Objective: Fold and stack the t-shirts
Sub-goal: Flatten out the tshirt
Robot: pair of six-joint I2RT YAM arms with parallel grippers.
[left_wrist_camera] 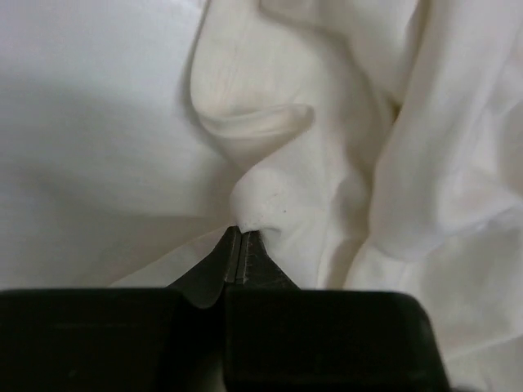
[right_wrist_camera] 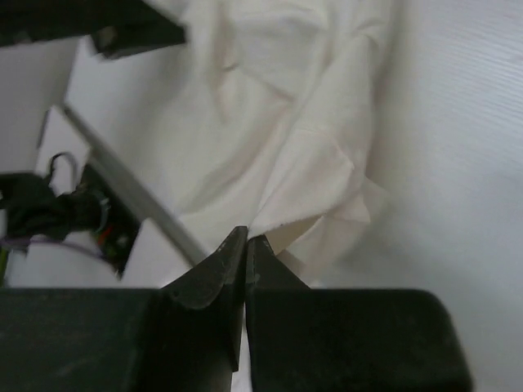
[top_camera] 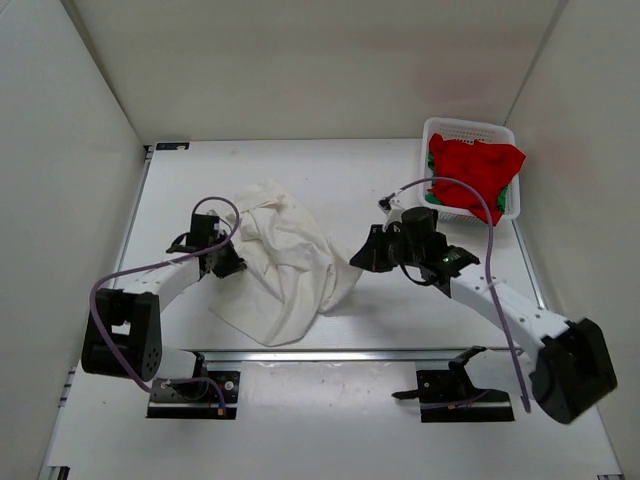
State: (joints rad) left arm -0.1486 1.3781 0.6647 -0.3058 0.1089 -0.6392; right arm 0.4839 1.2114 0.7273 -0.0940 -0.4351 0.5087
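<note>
Here the off-white t-shirt (top_camera: pixel 290 265) lies crumpled in the middle of the desk (top_camera: pixel 420 200), and it sits directly between the two arms. The left gripper (top_camera: pixel 232 262) is at the cloth's left flank and the right gripper (top_camera: pixel 358 258) is at its right flank, so each arm is the nearer one for its own side.

The shirt's long axis runs slantwise, from a bunched part at the far left down to a flatter tail at the near edge. The two grippers therefore face each other across the short way of the garment, not along its length.

In the left wrist view the jaws are pressed together and a pucker of fabric is drawn into their tips, so that gripper is pinching the shirt. In the right wrist view the jaws are likewise pressed together, and a thin corner of the hem runs into the tips. That hold looks shallower, right at the cloth's edge.

The red t-shirt (top_camera: pixel 475 165) fills the basket (top_camera: pixel 470 124) at the far right, well apart from both grippers, with a sliver of the green t-shirt (top_camera: pixel 513 190) beside it.

The coming move is probably to lift and draw the two pinches apart to open the cloth out. That depends on both holds being on opposite edges, and the right one could slip.
</note>
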